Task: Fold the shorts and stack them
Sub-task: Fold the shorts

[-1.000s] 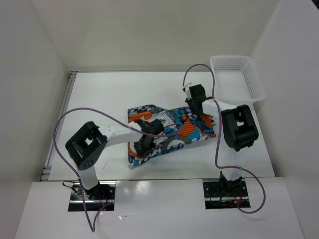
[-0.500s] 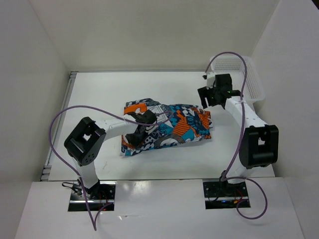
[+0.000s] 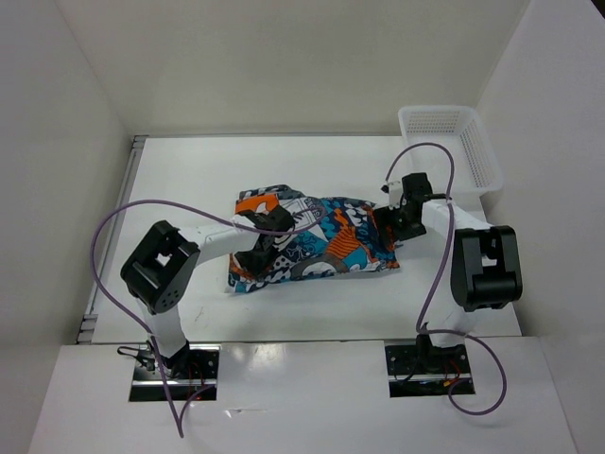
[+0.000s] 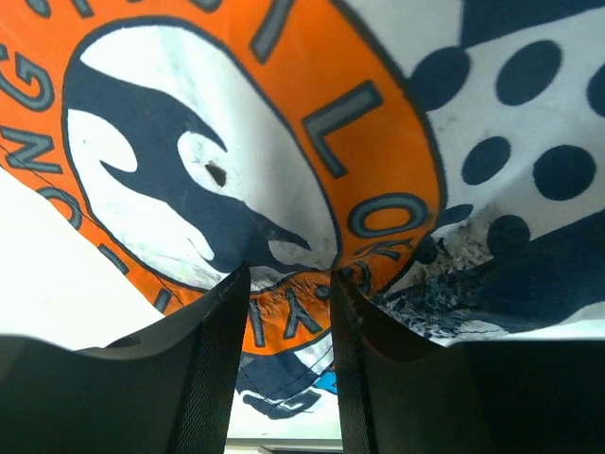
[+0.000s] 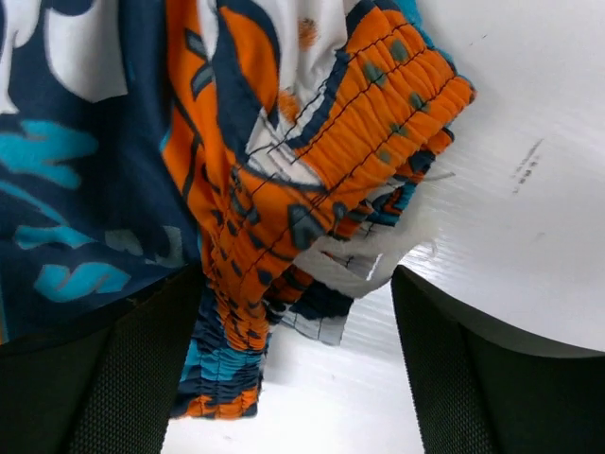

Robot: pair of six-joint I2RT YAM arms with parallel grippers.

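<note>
The printed shorts (image 3: 317, 241) lie as a folded bundle in the middle of the white table (image 3: 189, 180). My left gripper (image 3: 266, 240) is down on the bundle's left part. In the left wrist view it (image 4: 288, 284) stands partly open, with the orange and white print (image 4: 236, 142) just beyond the fingers and nothing pinched. My right gripper (image 3: 391, 223) is at the bundle's right end. In the right wrist view it (image 5: 295, 284) is wide open, and the orange gathered waistband (image 5: 312, 189) hangs between the fingers, closer to the left one.
A white mesh basket (image 3: 477, 142) stands at the table's far right corner, just behind the right arm. White walls close the table in on the left, back and right. Purple cables loop from both arms over the table.
Both grippers have opened and let go of the shorts. The bundle has shifted left. The right gripper swung up toward the basket, then came back to the bundle's right end.
</note>
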